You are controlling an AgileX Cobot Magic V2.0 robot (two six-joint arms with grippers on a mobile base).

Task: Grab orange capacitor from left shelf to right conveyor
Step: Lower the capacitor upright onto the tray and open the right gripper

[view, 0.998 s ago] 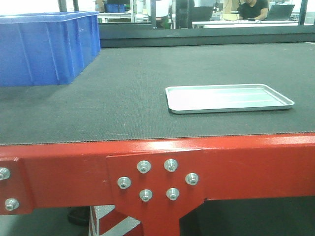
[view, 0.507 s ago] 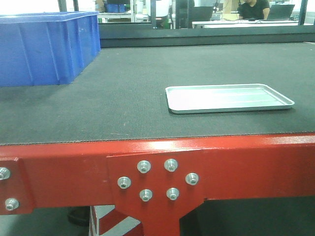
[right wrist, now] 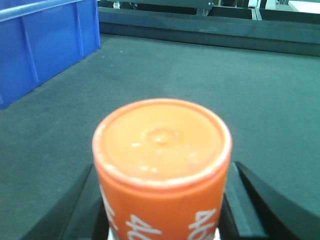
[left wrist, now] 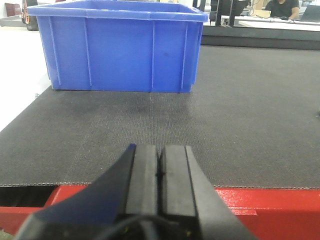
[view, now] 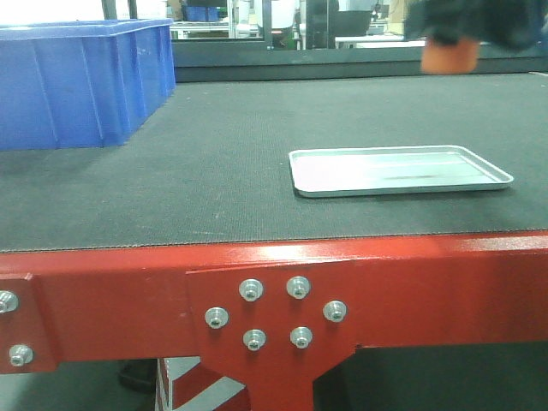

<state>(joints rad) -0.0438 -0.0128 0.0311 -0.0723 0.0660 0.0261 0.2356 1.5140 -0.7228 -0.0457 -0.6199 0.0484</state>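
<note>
A: Where do we find the capacitor?

B: In our right gripper. From the right wrist view its flat orange top fills the middle, and dark fingers flank it at 9 and 3 o'clock, clamped on its sides. White numerals show low on its side, only partly in view.

A: And from the front?

B: There we see an orange blur at about 1 o'clock, under a dark smeared shape that we take for the right gripper. It hangs in the air above the far part of the belt, well apart from the surface. The blur is too strong for us to read any more detail.

A: What lies under it?

B: The black belt, with the red frame and its silver bolts at 6 o'clock. A silver tray lies flat on the belt, right of centre, nearer to us than the capacitor. A blue bin stands on the belt at 10 o'clock.

A: Our left gripper?

B: The left gripper sits at 6 o'clock in its own view, pads pressed together with nothing between them, just over the red edge. The bin is at 12 o'clock from it, well apart.
</note>
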